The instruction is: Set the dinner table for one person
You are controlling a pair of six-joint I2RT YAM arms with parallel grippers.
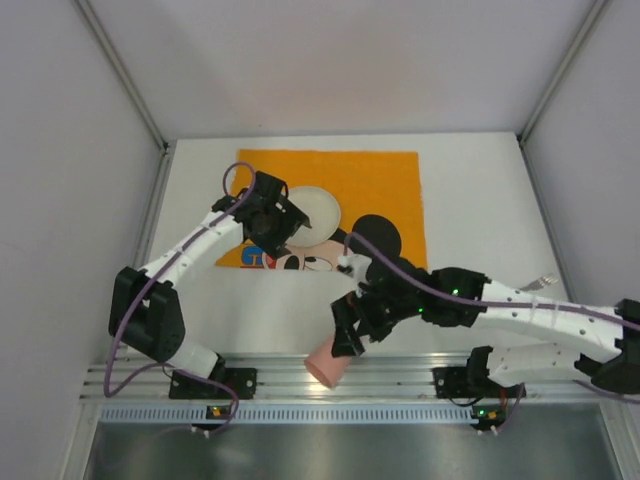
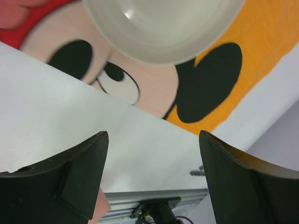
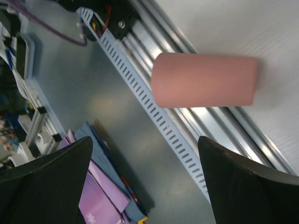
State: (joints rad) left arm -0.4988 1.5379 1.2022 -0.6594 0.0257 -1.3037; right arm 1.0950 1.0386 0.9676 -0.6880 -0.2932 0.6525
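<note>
white dinner table [image 1: 470,200], pink cup [image 1: 327,365] lying across near rail [image 1: 400,372]

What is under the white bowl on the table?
The bowl sits on the orange placemat, over part of the cartoon mouse's head. The print directly beneath the bowl is covered, and so is the white table below the placemat there.

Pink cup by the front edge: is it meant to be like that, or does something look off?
Yes, it looks odd. The pink cup lies on its side, partly over the silver rail at the dinner table's near edge, not standing upright near the orange placemat. The right claw hangs open above it, not gripping.
</note>
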